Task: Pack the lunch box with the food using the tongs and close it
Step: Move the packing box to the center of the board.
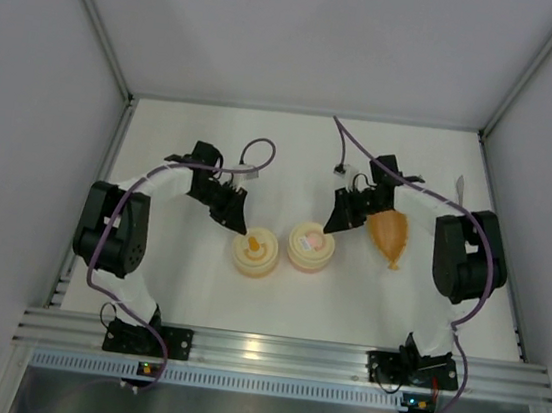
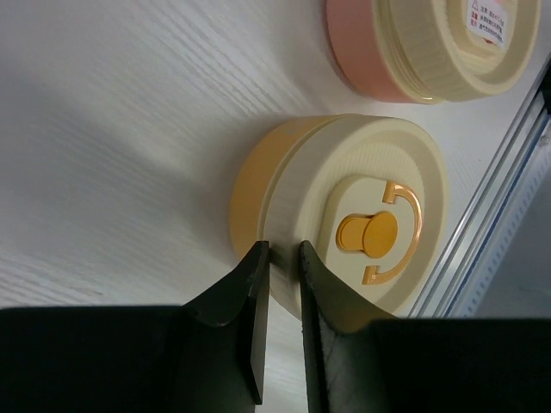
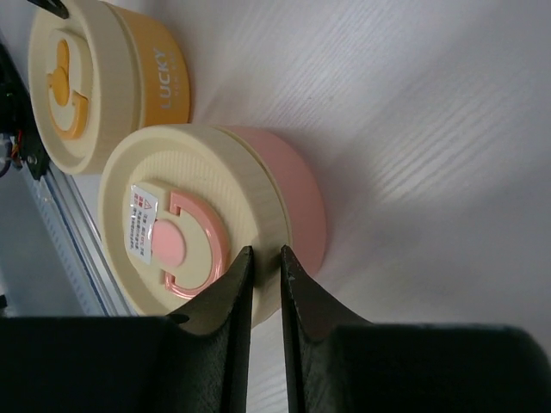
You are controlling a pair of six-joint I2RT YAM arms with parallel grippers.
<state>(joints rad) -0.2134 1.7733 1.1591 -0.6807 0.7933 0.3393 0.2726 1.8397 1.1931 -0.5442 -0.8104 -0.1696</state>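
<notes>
The lunch box [image 1: 310, 247] is a round pink container with its cream lid [image 3: 215, 159] on, pink mark up, at the table's middle. My right gripper [image 3: 267, 251] is at its far right edge, tips at the lid's rim. The jaws are almost together, with only a slit between them and the lid's rim in it. The pointed orange bag of food [image 1: 390, 236] lies on the table right of this gripper [image 1: 332, 229]. The tongs do not show clearly; a thin pale sliver [image 1: 459, 186] pokes out by the right arm. My left gripper [image 2: 284, 249] has the orange-yellow container's lid rim between its narrowly parted jaws.
An orange-yellow round container [image 1: 255, 252] with a cream lid and orange knob [image 2: 368, 232] stands just left of the lunch box [image 2: 413, 52]. My left gripper [image 1: 244, 230] grips its far left rim. An aluminium rail [image 1: 278, 353] runs along the near table edge.
</notes>
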